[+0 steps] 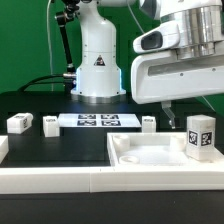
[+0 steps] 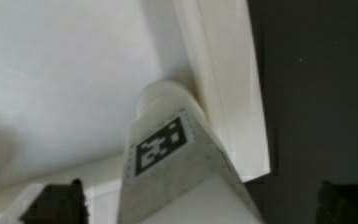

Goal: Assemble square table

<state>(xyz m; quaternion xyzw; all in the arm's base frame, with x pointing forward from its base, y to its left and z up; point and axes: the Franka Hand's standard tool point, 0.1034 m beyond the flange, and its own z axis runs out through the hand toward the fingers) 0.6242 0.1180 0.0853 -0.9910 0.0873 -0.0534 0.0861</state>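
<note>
Standing upright on the white table top [image 1: 150, 152], just beside its raised rim at the exterior view's right, a tagged leg [image 1: 200, 137] sits inside the gripper [image 2: 202, 205], whose fingers are spread wide and hold nothing. Three more legs [image 1: 49, 123] wait on the black surface [image 1: 30, 105] near the marker board [image 1: 97, 121]. Should the leg be loosely seated, a finger's brush on closing could topple it.

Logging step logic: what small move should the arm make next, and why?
Probably close the fingers: the gripper is open, fingers flanking the leg that stands upright on the square top by its rim, so closing will grip it.
</note>
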